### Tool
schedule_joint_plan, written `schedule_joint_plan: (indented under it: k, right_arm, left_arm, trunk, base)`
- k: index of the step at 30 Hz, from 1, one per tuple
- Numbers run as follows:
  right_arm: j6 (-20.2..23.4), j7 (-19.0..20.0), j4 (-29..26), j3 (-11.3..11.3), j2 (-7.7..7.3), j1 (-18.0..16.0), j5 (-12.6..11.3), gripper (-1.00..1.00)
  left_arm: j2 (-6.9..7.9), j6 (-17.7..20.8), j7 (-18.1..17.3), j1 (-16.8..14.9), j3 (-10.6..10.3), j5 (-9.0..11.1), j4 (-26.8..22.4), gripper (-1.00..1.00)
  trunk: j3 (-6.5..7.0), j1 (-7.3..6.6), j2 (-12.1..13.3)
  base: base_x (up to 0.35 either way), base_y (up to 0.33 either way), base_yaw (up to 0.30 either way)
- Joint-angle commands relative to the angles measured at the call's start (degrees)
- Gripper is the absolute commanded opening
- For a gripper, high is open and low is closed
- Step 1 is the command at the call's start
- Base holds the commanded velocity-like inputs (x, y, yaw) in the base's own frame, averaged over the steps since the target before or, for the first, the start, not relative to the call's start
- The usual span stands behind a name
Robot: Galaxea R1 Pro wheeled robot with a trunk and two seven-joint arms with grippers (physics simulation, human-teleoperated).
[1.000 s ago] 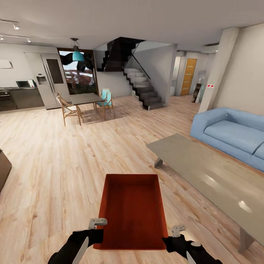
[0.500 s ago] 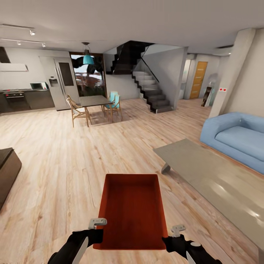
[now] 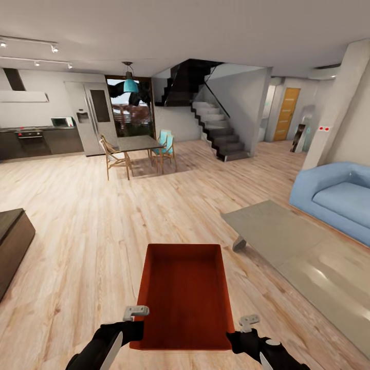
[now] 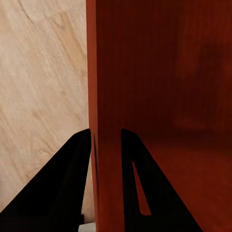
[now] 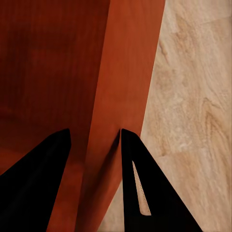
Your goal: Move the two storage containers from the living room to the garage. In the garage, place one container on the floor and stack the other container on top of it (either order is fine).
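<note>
One orange-red open-top storage container hangs level in front of me over the light wood floor of the living room, carried by both arms. My left gripper is shut on its left wall, one black finger outside and one inside. My right gripper is shut on the right wall in the same way. The bin is empty. The second container is out of view.
A grey coffee table lies to my right, with the blue sofa behind it. A dark low cabinet stands at left. Ahead are a dining table with chairs, a staircase, a kitchen and an orange door.
The whole view has swung to the left as I turn: sofa and coffee table slide right, the dark cabinet comes in at left. The container stays fixed between both grippers.
</note>
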Motion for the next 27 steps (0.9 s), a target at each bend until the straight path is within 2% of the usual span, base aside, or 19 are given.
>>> schedule_joint_plan:
  k: [1, 27]
  right_arm:
    - [0.41, 1.42, -0.24, 0.40, 0.46, 0.03, -1.14, -1.00]
    - [0.41, 1.34, -0.24, 0.35, 0.46, 0.03, -1.14, -1.00]
  left_arm:
    - [-0.05, 0.30, 2.45, -0.08, 1.17, 1.89, -0.17, -1.00]
    - [-0.06, 0.21, 2.36, -0.07, 1.17, 1.92, -0.17, -1.00]
  trunk:
    - [-0.13, 0.07, -0.12]
    - [0.07, 0.07, -0.12]
  base:
    - [0.321, 0.000, 0.003]
    - [0.324, 0.000, 0.000]
